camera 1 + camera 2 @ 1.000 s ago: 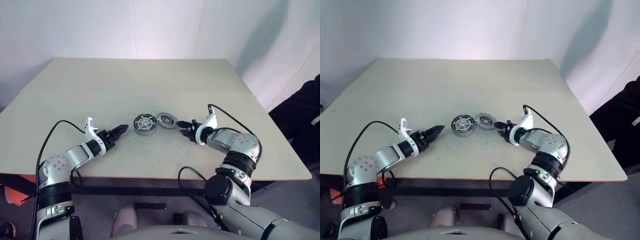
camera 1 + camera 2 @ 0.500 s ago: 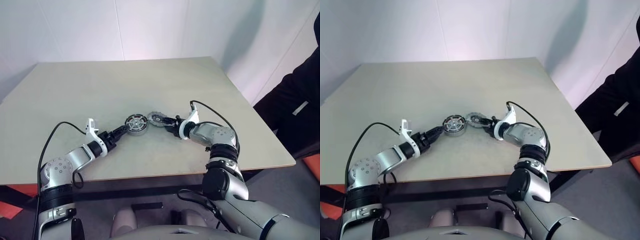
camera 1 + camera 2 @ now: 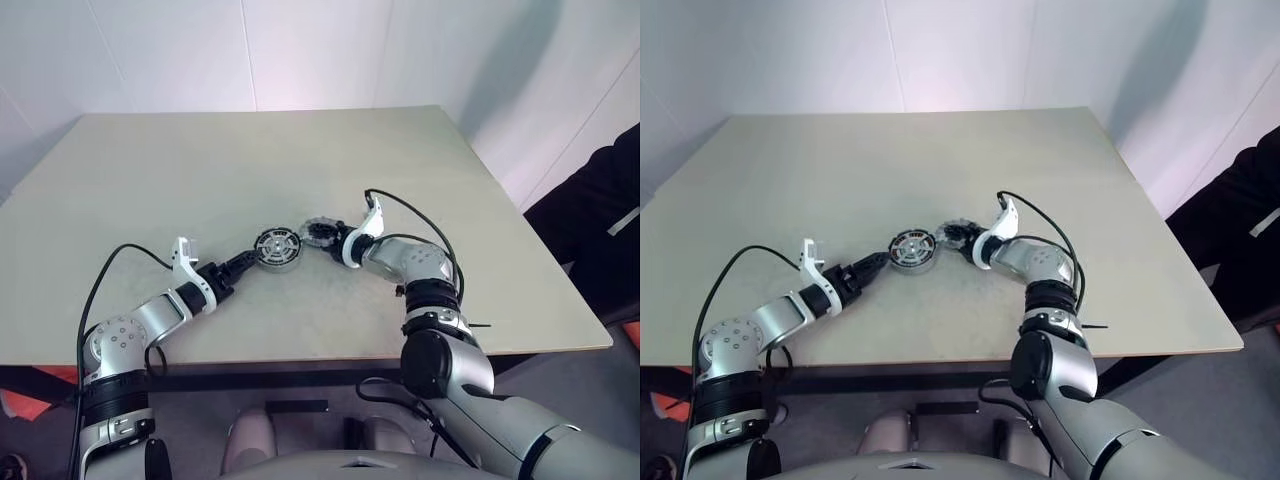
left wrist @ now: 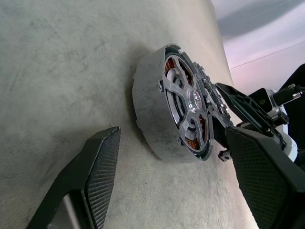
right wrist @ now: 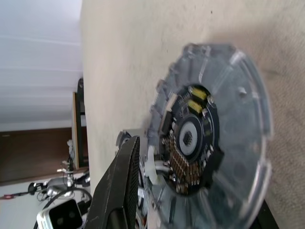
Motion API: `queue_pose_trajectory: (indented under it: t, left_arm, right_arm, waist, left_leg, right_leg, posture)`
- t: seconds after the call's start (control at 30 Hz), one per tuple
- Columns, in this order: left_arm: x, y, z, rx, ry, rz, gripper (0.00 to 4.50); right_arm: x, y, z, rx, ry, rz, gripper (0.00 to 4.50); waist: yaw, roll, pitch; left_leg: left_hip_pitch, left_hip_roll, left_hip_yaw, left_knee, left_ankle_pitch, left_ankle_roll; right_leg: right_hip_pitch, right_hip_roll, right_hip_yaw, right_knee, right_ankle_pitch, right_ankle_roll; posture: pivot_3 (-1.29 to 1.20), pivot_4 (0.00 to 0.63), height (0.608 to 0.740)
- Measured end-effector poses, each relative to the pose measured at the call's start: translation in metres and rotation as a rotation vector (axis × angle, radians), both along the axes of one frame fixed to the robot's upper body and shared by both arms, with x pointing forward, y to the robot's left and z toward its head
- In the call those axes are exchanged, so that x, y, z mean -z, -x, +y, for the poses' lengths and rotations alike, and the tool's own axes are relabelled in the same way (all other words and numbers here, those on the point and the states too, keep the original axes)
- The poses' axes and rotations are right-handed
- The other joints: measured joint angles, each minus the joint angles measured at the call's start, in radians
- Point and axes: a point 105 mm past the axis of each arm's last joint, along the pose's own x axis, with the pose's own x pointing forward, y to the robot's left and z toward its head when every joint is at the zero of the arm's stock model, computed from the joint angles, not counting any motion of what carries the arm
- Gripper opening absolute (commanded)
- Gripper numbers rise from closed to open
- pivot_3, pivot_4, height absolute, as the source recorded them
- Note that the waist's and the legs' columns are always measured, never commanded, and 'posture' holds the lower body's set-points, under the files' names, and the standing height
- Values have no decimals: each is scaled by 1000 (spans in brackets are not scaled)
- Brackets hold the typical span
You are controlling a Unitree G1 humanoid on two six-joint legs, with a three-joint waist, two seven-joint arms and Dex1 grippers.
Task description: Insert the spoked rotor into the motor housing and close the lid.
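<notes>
The motor housing [image 3: 275, 247] lies on the table, and the left wrist view shows its grey wall [image 4: 147, 109]. The spoked rotor [image 4: 190, 102] sits in its mouth, with copper windings showing between the spokes. My left gripper [image 3: 243, 261] is open just short of the housing's left side, which lies ahead between its fingers [image 4: 97, 171]. The lid [image 3: 312, 228], a notched grey disc, lies right of the housing with its inner side [image 5: 214, 119] showing. My right gripper [image 3: 326, 234] is open, its jaws on either side of the lid; one finger [image 5: 119, 191] is at the rim.
The beige table [image 3: 200, 160] stretches bare behind the parts to a white wall. A person in dark clothing [image 3: 605, 220] stands past the table's right edge. The table's near edge [image 3: 300, 348] runs under both forearms.
The camera has shifted. My right gripper has moved left and forward, from just right of the lid to around it. The housing has stayed put, but the left gripper is nearer to it and the lid has been tipped.
</notes>
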Motion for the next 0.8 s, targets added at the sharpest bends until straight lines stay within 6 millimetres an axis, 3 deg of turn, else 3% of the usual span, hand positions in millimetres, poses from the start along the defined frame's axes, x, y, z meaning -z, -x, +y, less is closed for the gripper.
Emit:
queue_pose_trajectory:
  t: [0.33, 0.57, 0.7, 0.8]
  left_arm:
    - [0, 0, 0, 1, -2, 0, 3709]
    - [0, 0, 0, 1, -2, 0, 3709]
    - [0, 0, 0, 1, -3, 0, 3709]
    - [0, 0, 0, 2, -3, 1, 3709]
  right_arm:
    - [-4, -6, -5, 20, 9, -48, 2303]
    - [-7, -8, -5, 28, -10, -61, 55]
    - [-9, -8, -3, 14, -2, -79, 85]
    - [-12, -8, -1, 10, -16, -98, 1073]
  waist:
    - [0, 0, 0]
    - [0, 0, 0]
    - [0, 0, 0]
    - [-1, 0, 0]
  left_leg:
    - [0, 1, 0, 4, 0, 0]
    - [0, 0, 0, 4, 0, 0]
    - [0, 1, 0, 4, 0, 0]
    - [0, 1, 0, 4, 0, 0]
  right_leg:
    - [1, 0, 0, 1, -2, 5]
    - [1, 0, 0, 1, 1, 1]
    - [1, 0, 0, 1, 1, 1]
    - [1, 0, 0, 1, 1, 0]
  posture:
    - [0, 0, 740]
    - [0, 0, 740]
    - [0, 0, 740]
    - [0, 0, 740]
